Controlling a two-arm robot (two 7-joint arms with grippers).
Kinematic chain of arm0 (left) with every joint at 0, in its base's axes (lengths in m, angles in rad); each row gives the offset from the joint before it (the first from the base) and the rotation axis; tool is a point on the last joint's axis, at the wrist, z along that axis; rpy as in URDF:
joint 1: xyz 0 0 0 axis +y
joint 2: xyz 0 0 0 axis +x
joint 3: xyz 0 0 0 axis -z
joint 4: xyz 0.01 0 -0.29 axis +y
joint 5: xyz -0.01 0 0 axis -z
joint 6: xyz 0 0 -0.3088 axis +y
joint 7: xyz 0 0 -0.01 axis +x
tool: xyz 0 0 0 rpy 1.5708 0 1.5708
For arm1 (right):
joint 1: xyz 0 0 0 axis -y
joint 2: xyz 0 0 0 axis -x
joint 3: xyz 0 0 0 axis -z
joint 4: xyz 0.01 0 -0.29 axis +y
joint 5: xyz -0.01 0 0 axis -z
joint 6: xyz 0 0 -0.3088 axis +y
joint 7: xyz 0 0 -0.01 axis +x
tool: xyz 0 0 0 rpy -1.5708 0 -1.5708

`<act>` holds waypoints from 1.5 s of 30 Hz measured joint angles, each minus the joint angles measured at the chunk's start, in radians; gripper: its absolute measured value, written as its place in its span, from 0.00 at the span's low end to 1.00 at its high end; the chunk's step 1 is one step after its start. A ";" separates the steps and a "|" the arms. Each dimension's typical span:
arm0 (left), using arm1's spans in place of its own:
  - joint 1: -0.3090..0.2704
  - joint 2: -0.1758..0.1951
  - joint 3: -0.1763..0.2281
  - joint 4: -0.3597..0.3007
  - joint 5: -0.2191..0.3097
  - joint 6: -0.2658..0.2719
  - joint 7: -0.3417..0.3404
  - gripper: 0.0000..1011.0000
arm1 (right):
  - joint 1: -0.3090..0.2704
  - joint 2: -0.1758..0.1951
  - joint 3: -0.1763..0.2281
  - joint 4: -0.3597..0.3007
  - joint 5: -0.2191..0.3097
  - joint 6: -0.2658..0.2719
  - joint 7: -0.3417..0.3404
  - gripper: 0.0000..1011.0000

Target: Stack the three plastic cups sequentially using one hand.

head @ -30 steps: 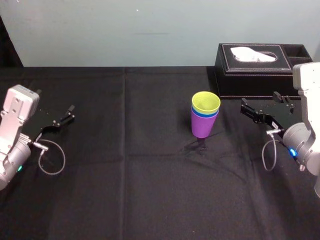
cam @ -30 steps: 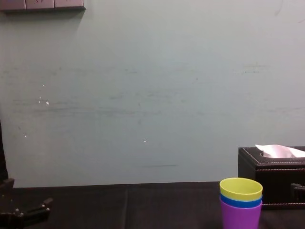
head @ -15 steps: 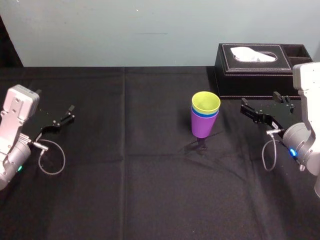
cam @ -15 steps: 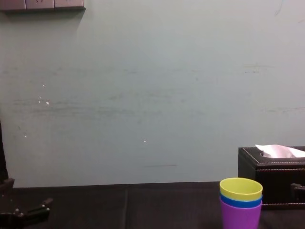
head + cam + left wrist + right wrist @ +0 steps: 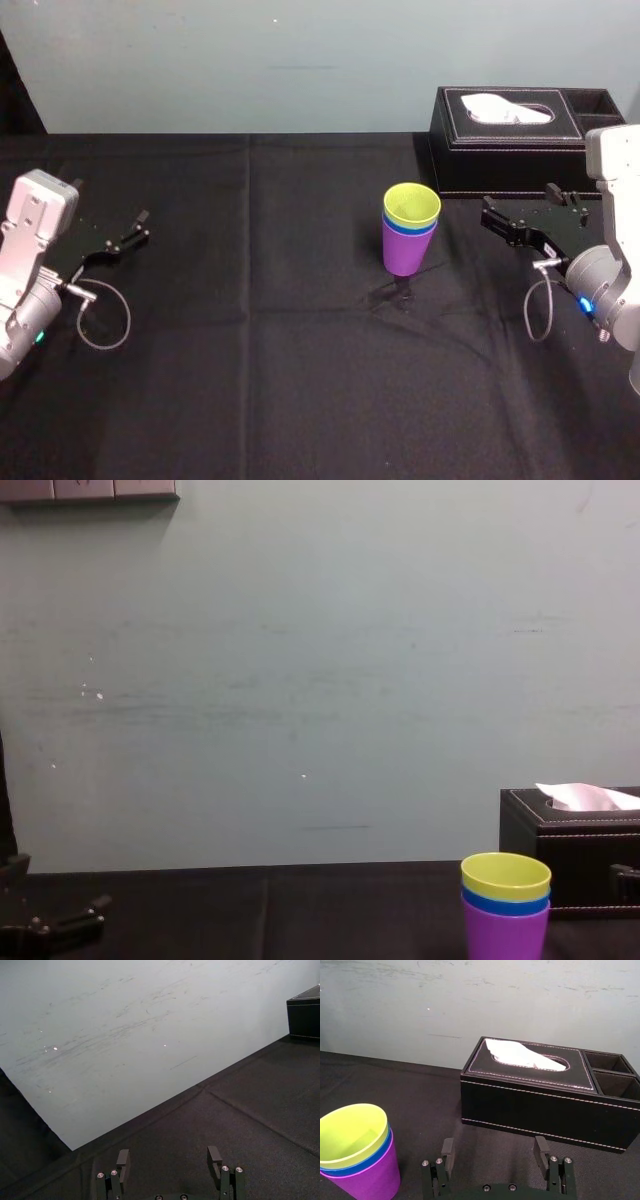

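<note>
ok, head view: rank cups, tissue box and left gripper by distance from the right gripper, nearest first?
1-2. Tissue box, just behind the right gripper, and cups, to its left toward the middle: too close to call.
3. Left gripper, far left: clearly farthest.

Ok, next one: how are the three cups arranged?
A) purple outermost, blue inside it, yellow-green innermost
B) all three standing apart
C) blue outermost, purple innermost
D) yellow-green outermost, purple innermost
A: the purple cup is at the bottom, the blue cup shows its rim above it, and the yellow-green cup sits on top; the left gripper and right gripper are open, off to either side.
</note>
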 joint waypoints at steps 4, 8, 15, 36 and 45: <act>0.000 0.000 0.000 0.000 0.000 0.000 0.000 1.00 | 0.000 0.000 0.000 0.000 0.000 0.000 0.000 0.99; 0.000 0.000 0.000 0.000 0.000 0.000 0.000 1.00 | 0.000 0.000 0.000 0.000 0.000 0.000 0.000 0.99; 0.000 0.000 0.000 0.000 0.000 0.000 0.000 1.00 | 0.000 0.000 0.000 0.000 0.000 0.000 0.000 0.99; 0.000 0.000 0.000 0.000 0.000 0.000 0.000 1.00 | 0.000 0.000 0.000 0.000 0.000 0.000 0.000 0.99; 0.000 0.000 0.000 0.000 0.000 0.000 0.000 1.00 | 0.000 0.000 0.000 0.000 0.000 0.000 0.000 0.99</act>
